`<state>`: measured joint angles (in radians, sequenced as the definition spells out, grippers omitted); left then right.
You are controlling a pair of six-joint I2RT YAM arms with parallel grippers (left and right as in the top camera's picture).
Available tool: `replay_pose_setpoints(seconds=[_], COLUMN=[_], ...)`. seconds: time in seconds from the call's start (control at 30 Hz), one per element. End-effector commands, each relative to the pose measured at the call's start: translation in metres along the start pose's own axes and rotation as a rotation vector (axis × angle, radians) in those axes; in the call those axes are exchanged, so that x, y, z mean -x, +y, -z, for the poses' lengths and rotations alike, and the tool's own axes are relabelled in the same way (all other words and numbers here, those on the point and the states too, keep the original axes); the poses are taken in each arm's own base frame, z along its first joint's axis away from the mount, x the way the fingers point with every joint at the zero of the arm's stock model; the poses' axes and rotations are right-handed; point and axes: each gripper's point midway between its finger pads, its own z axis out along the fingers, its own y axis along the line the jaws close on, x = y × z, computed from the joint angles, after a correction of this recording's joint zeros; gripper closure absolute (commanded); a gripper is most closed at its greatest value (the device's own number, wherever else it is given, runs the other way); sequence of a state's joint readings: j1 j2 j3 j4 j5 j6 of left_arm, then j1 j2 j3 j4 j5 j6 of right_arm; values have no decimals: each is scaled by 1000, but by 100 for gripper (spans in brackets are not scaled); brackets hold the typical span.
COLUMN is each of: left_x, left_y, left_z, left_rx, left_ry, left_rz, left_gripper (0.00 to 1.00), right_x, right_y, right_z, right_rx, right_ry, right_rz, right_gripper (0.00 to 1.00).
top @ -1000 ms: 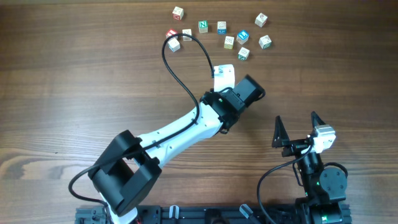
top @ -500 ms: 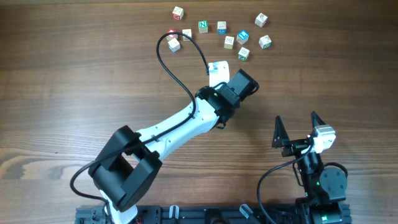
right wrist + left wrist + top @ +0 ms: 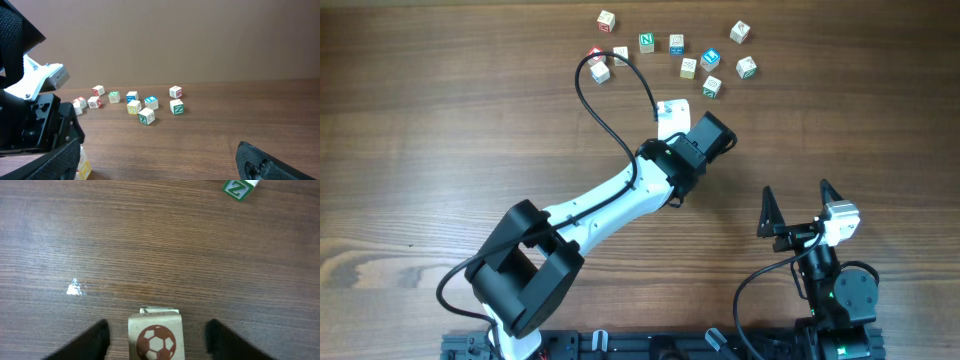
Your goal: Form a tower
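The tower (image 3: 156, 337) shows from above in the left wrist view, at the bottom middle. Its top cube bears a red football, and the rim of another cube peeks out behind it. My left gripper (image 3: 157, 342) is open, one dark finger (image 3: 95, 340) on each side of that cube, with a gap on both sides. In the overhead view the left gripper (image 3: 692, 130) hides the tower. In the right wrist view part of the tower (image 3: 84, 167), pale with a yellow mark, shows at the lower left. My right gripper (image 3: 798, 205) stands open and empty near the front.
Several loose letter cubes (image 3: 676, 55) lie scattered at the far side of the wooden table, the nearest a green Z cube (image 3: 238, 187). The same cluster (image 3: 135, 102) shows in the right wrist view. A black cable (image 3: 605, 110) loops off the left arm.
The left gripper barely moved over the table. The right arm has not moved.
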<state>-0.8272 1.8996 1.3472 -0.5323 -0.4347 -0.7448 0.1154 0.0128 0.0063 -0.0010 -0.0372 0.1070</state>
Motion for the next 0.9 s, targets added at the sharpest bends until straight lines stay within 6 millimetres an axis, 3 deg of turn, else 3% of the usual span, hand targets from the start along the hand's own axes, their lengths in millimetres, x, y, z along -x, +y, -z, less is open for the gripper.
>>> replay_pose_setpoints(seconds=[0.0,0.13,0.37,0.43,0.57,0.63,0.67,0.77,0.8,0.87], left_x=[-1,8,4,15,66,104,125,159,176,196], left_y=[2,-15,15,14,12,35,57,105,137,177], left_z=[-7,-3,-11,-3,34,58,73,100,117,137], left_rx=[7,-123,-181,-189,-196,-116,-52,45,66,87], left_ry=[11,91,301,312,272,207,165,85,36,-27], left_rz=[-3,-64,66,85,84,112,133,201,268,363], left_gripper=[23,2,0,0,0,0,0,0,0,0], right_x=[1,1,1,1,1,1,1,1,4,13], right_y=[3,3,3,3,3,3,3,3,3,10], right_z=[0,0,0,0,0,0,0,0,0,1], right_rx=[17,17,17,18,18,17,17,17,15,56], right_ry=[-4,-5,-4,-4,-4,-5,-4,-4,-19,-50], right_rz=[2,3,2,2,2,2,2,2,2,-66], right_gripper=[0,1,0,0,0,0,0,0,0,0])
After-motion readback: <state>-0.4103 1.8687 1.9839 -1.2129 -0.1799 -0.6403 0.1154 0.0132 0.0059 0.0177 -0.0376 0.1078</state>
